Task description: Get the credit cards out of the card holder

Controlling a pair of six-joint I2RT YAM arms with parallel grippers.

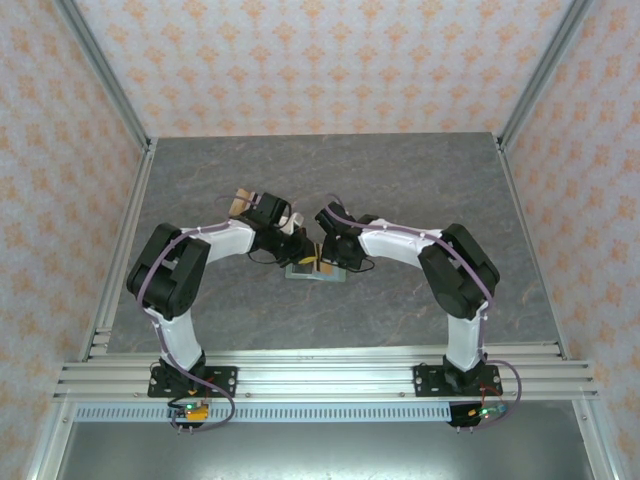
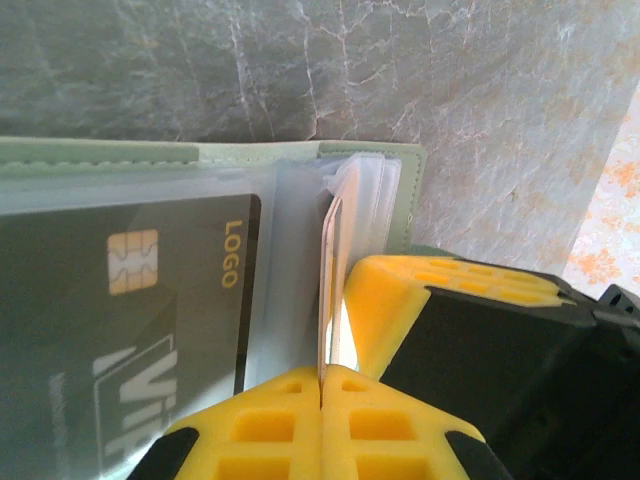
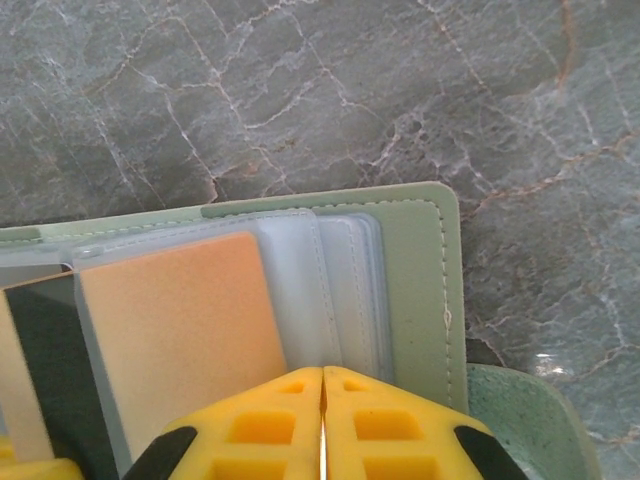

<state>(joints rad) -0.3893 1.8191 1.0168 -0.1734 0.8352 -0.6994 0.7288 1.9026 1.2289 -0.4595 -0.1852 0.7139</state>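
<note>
matt stitched card holder (image 3: 425, 290), clear plastic sleeves (image 2: 290, 270), marbled table (image 3: 300, 90)

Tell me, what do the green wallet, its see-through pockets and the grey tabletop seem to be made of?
Sage-green bifold card holder: matte, stitched along the edge, probably faux leather.
Clear pockets: frosted, flexible-looking plastic film; an orange card shows through.
Grey veined tabletop: looks like marble, though it could be a printed laminate.

Dark card (image 2: 130, 300) cropped by lower frame edge; card holder (image 1: 303, 271) tiny, half-covered from above.
</note>
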